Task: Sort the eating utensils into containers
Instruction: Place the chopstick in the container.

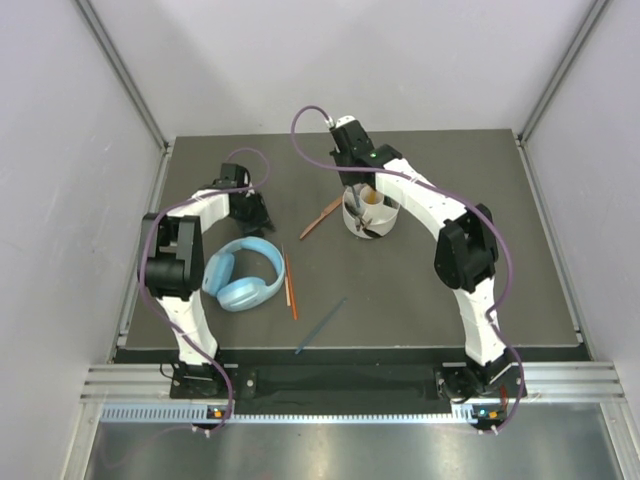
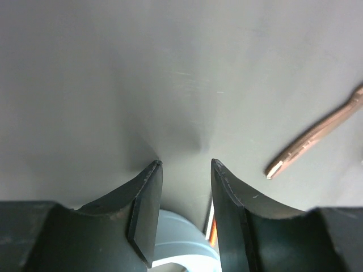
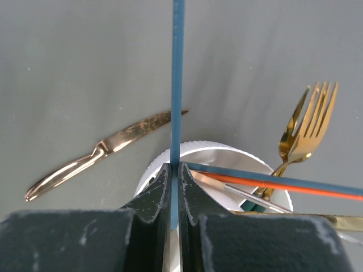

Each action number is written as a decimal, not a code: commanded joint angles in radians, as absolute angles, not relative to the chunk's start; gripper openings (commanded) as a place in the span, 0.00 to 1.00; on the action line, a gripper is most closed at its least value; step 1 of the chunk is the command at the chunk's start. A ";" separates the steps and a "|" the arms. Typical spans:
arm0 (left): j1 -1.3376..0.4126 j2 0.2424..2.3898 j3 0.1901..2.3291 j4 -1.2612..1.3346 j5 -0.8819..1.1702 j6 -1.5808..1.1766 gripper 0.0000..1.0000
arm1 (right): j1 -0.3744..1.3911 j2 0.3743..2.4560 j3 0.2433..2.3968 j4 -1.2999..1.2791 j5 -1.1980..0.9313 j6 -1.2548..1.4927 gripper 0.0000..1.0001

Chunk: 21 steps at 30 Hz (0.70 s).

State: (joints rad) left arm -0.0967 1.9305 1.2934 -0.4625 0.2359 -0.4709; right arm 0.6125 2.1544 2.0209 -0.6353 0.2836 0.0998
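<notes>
My right gripper [image 3: 175, 170] is clamped shut on a teal chopstick [image 3: 178, 85]. Its long axis runs straight out from the jaws toward 12 o'clock. The white holder [image 3: 227, 148] sits directly beneath the jaws, so this arm is placed for the drop. A gold fork [image 3: 303, 127] stands in it at 2 o'clock. An orange chopstick [image 3: 283, 186] slants toward 3 o'clock and may obstruct. A bronze knife [image 3: 102, 150] lies on the mat at 9 o'clock. My left gripper [image 2: 184, 165] hangs half open, empty.
</notes>
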 commanded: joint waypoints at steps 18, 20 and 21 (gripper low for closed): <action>-0.321 2.098 1.540 -0.534 0.431 -0.361 0.46 | 0.571 2.195 2.154 -0.528 0.362 0.051 0.00; -0.327 2.102 1.540 -0.532 0.439 -0.364 0.46 | 0.569 2.203 2.134 -0.503 0.382 0.041 0.00; -0.330 2.105 1.540 -0.532 0.445 -0.364 0.46 | 0.568 2.206 2.125 -0.494 0.388 0.037 0.00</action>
State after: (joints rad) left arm -0.3176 2.0914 1.5063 -0.5144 0.4080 -0.3847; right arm 0.5838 2.1834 2.1098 -0.5648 0.3408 0.0650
